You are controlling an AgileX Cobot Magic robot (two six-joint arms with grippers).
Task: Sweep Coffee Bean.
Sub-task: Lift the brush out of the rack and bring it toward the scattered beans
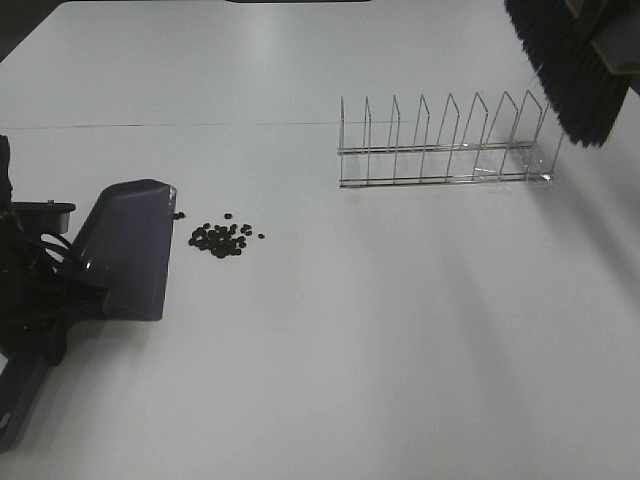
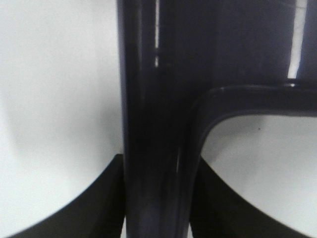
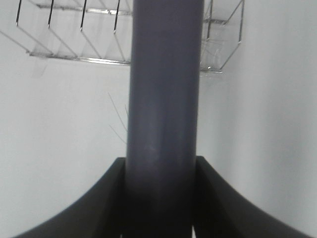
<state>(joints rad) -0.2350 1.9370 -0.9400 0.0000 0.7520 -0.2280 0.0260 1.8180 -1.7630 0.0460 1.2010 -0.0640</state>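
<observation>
left tool (image 2: 156, 201) grips dustpan (image 1: 125, 250); right tool (image 3: 161, 198) grips brush (image 1: 575, 65); coffee bean (image 1: 222, 238) piled

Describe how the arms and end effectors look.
The left end effector and right end effector have matte black fingers that curve outward. The left arm is black, with looped black cables.

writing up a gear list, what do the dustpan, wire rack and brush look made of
The dustpan: moulded plastic, dull purple, smooth with a soft sheen along its edges. The rack: thin metal wire, bright and shiny, probably plated. The brush: dense black bristles, likely synthetic; handle looks like matte plastic.
</observation>
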